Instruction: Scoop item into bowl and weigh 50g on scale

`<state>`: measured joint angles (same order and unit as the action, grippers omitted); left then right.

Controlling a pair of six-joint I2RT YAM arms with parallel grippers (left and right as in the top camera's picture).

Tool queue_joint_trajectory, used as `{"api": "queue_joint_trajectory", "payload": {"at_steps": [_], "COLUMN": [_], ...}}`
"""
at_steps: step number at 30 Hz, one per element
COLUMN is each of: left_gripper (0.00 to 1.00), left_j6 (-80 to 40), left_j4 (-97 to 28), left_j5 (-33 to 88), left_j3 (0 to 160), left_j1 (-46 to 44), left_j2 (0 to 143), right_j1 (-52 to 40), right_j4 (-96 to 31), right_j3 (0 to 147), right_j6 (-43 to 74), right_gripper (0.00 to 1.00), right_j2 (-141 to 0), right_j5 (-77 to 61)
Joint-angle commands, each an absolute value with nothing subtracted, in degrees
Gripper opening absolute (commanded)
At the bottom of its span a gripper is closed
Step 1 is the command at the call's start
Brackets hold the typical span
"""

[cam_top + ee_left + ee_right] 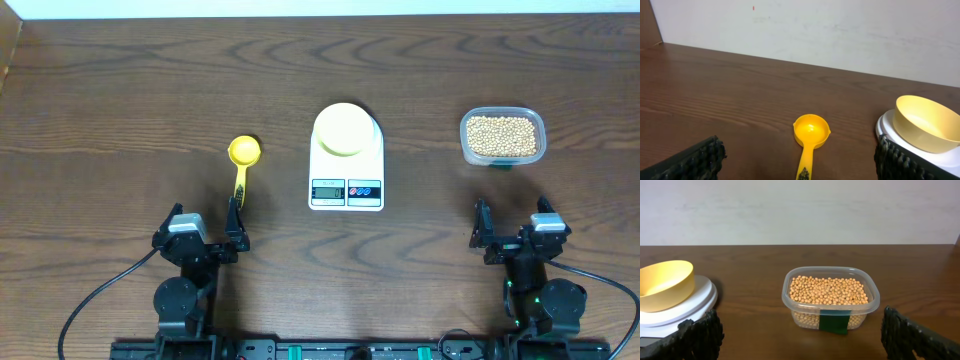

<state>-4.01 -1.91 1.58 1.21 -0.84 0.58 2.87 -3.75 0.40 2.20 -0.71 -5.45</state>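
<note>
Wide open and empty, the black left end effector point(203, 236) and right end effector point(514, 236) hover at the near edge of the dark wooden desk point(120, 100). One pale yellow-green round bowl point(346, 129) sits on one white digital scale point(346, 182) at centre. One yellow plastic scoop point(241, 165) lies to the left, and one clear plastic tub point(467, 140) of countless tan beans point(501, 135) stands to the right. Risks: the flat scoop handle may slip the pinch, and heaped beans may roll off or overshoot.

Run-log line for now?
left fingers: open | right fingers: open | yellow plastic scoop: empty | pale yellow round bowl: empty, on white digital scale | tan beans: in clear plastic tub
</note>
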Motion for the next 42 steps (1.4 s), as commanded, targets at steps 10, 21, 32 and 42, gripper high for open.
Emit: {"api": "queue_joint_trajectory", "payload": {"at_steps": [10, 21, 32, 42], "left_gripper": [0.98, 0.98, 0.98, 0.98], "left_j6": [-3.0, -3.0, -0.6, 0.3], "left_j4": [-3.9, -10.4, -20.8, -38.9], "left_j5": [1.1, 1.1, 2.6, 3.7], "left_j3": [0.8, 11.2, 32.4, 54.9], "left_j1": [-0.6, -0.6, -0.6, -0.6], "left_j2": [0.2, 6.1, 32.4, 53.6], "right_j1": [2.6, 2.6, 2.6, 2.6], "right_j4": [-4.1, -4.1, -4.1, -4.1], "right_j3": [0.3, 0.3, 0.3, 0.3], "right_j6": [2.7, 2.7, 2.7, 2.7], "right_gripper": [0.99, 0.99, 0.99, 0.99], "right_j2": [-0.5, -0.5, -0.5, -0.5], "right_j5": [-4.6, -4.6, -4.6, -4.6]}}
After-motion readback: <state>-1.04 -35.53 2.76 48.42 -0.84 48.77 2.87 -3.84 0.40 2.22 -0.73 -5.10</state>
